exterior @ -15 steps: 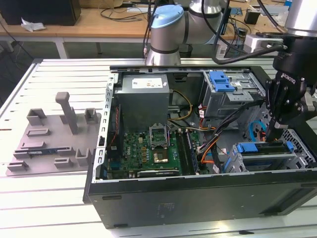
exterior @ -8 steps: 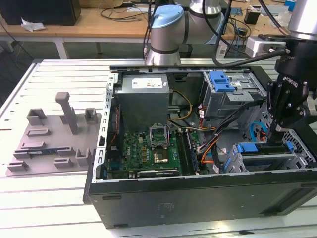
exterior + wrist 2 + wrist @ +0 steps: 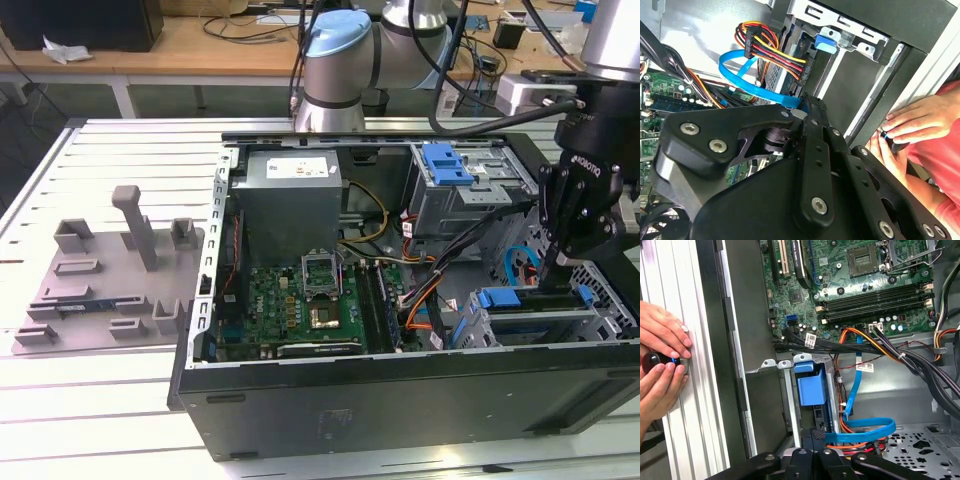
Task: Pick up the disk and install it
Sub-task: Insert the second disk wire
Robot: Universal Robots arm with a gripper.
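One black hand down at the lower drive cage, in the corner of the open computer case toward the exterior view's right. Closed; cannot tell whether pressed together or pinching.

Judging by the blue rails, puts the disk in that cage, right under the hand; in the first wrist view shows as a blue block between the cage walls. How deep it sits: cannot tell.

For a clean install: keep the rails parallel to the cage walls, press straight along the slot, not at a tilt. Mind the blue data cable and the orange-and-yellow power leads looping just beside the cage; likely to snag or get trapped.

Slatted metal worktop underneath, with a grey fixture plate right beside the case. Beyond, a wooden desk strewn with cables. Close against the case wall, a person's hands on a small dark object.
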